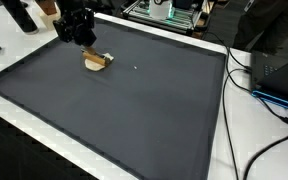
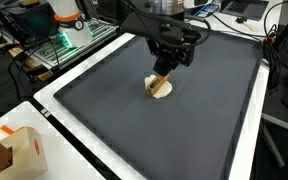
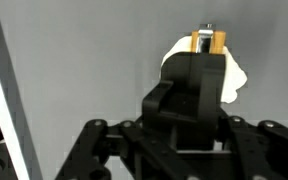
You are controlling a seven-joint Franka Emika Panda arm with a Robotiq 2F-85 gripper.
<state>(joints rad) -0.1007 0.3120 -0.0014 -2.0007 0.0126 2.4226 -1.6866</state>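
My black gripper (image 2: 167,62) hangs over the far part of a dark grey mat (image 2: 184,130). Its fingers look closed together on the top of a small tan wooden piece (image 2: 161,86) whose lower end is over something white. In the wrist view the fingers (image 3: 208,58) form a single black block, with the tan piece (image 3: 209,41) at their tip and the white thing (image 3: 234,78) behind them. In an exterior view the gripper (image 1: 85,44) stands just over the tan piece (image 1: 96,62). The contact itself is hidden by the fingers.
The mat lies on a white table (image 1: 239,130). Black cables (image 1: 264,95) and dark equipment (image 1: 279,65) sit along one side. A metal rack with electronics (image 2: 59,45) stands past another edge. A cardboard box (image 2: 22,152) stands near a table corner.
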